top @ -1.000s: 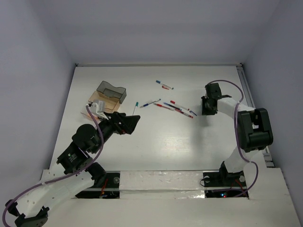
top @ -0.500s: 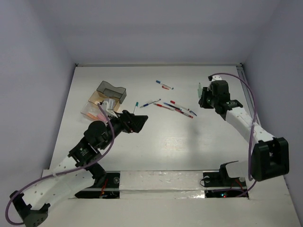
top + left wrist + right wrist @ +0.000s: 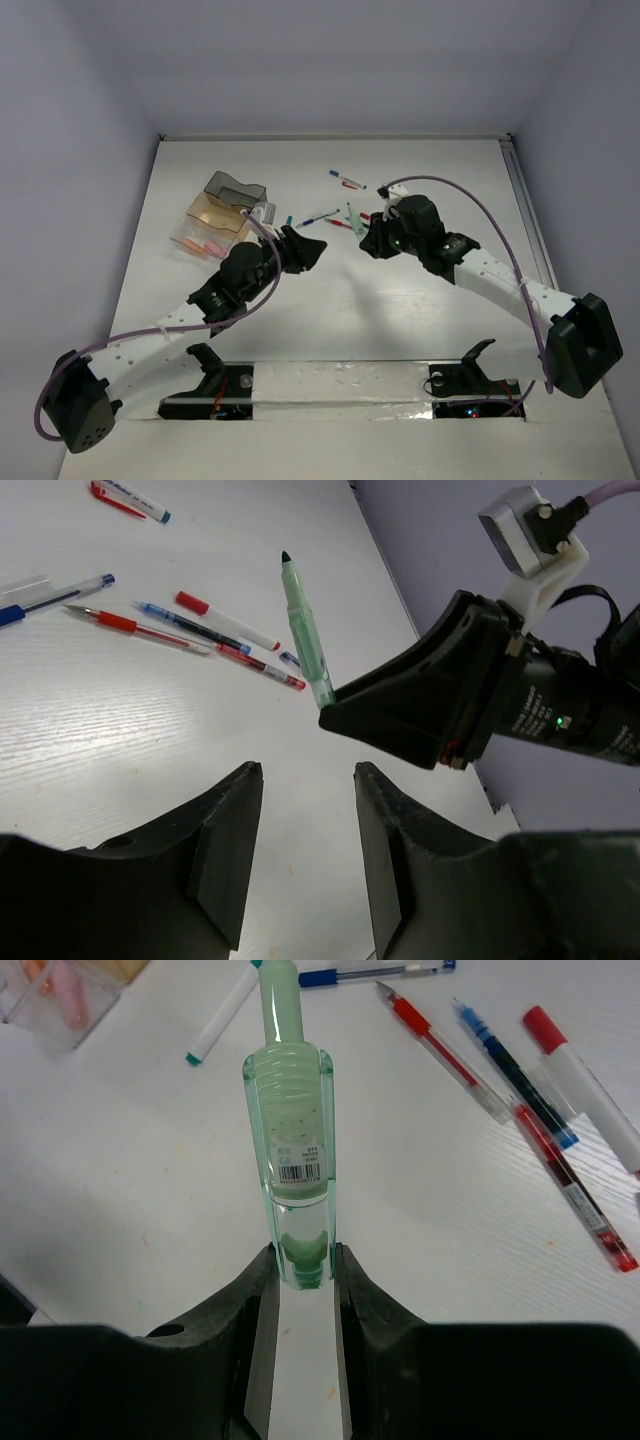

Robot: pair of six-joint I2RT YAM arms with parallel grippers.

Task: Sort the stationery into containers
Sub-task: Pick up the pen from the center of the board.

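The right end effector [image 3: 300, 1265] is pinching the butt end of a pale green translucent pen [image 3: 296, 1150]. Its black fingers are pressed against either side of the barrel, and the dark tip points away from the wrist (a barcode label shows on the barrel). The pen is held off the white counter [image 3: 440, 170], well to the right of the smoky dark grey plastic tray [image 3: 236, 190].

The left end effector [image 3: 307, 780] has its fingers spread with only bare counter between them. It hangs between the smoky tray and the green pen.

Just in front of the smoky tray, towards the arm bases, sits a clear plastic tray with a tan floor [image 3: 212, 214]. Beside that is a second clear plastic tray [image 3: 182, 238] holding pink eraser-like pieces [image 3: 210, 246].

Loose on the counter to the right of the smoky tray lie a white marker with a teal cap [image 3: 222, 1015], a blue-capped clear pen [image 3: 375, 973], a red gel pen [image 3: 450, 1050] and a red-capped white marker [image 3: 585, 1080].
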